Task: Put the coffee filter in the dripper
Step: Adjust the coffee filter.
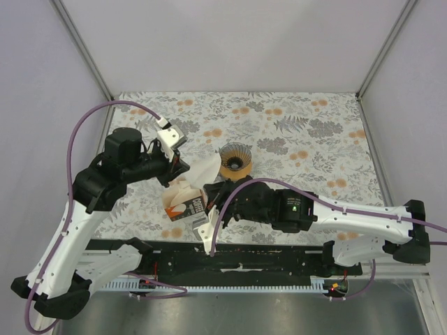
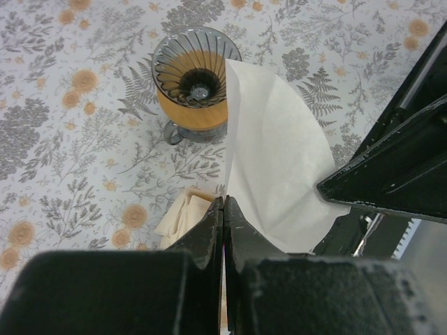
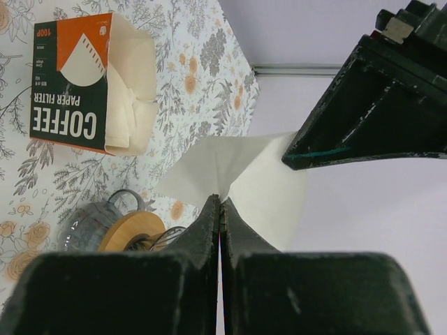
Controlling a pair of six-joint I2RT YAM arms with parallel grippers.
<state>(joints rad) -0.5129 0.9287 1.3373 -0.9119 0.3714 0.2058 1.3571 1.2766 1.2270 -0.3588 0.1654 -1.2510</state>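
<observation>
The coffee filter (image 1: 207,172), a thin white paper cone, hangs in the air just left of the dripper (image 1: 235,159), held from two sides. My left gripper (image 1: 184,168) is shut on its left edge, and my right gripper (image 1: 211,190) is shut on its near edge. In the left wrist view the filter (image 2: 276,160) fans out from the closed left gripper (image 2: 224,202), with the clear ribbed glass dripper (image 2: 197,77) beyond on its tan ring. In the right wrist view the filter (image 3: 230,164) spreads from the closed right gripper (image 3: 221,202), with the dripper (image 3: 150,241) low at the left.
The orange, white and black COFFEE carton (image 1: 187,206) lies open below the filter, with spare filters inside (image 2: 183,213); it also shows in the right wrist view (image 3: 70,77). The floral tablecloth (image 1: 314,139) covers the table. White walls enclose three sides.
</observation>
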